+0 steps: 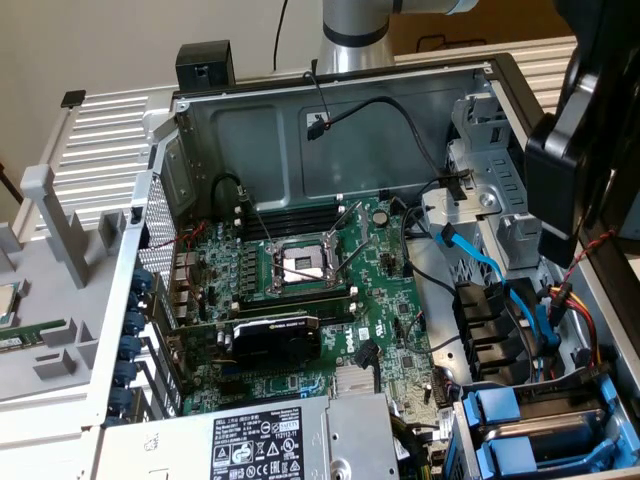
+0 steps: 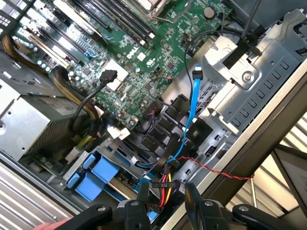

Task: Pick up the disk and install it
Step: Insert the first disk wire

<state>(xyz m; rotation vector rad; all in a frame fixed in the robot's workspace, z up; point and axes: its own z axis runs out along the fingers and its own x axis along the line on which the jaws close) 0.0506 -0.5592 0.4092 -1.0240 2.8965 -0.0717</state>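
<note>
My gripper [image 2: 166, 192] hangs open above the drive-bay corner of an opened computer case [image 1: 330, 90]. Only cables lie beneath the gap, and nothing is between its black fingers [image 2: 142, 194]. Just past the fingertips, blue plastic rails [image 2: 103, 170] sit in the drive bay. In the exterior view they show as blue rails [image 1: 497, 408] at the lower right. I cannot tell whether the disk's metal body lies between them. The arm's black head [image 1: 578, 150] looms over the case's edge on the exterior view's right.
A green motherboard [image 1: 320, 290] fills the case floor, with a black graphics card [image 1: 275, 338] and a grey power-supply box [image 1: 260, 440] beside it. A blue data cable [image 2: 193, 110] and red-yellow wires [image 2: 165, 184] cross near the bay. A grey metal cage [image 2: 259, 81] stands alongside.
</note>
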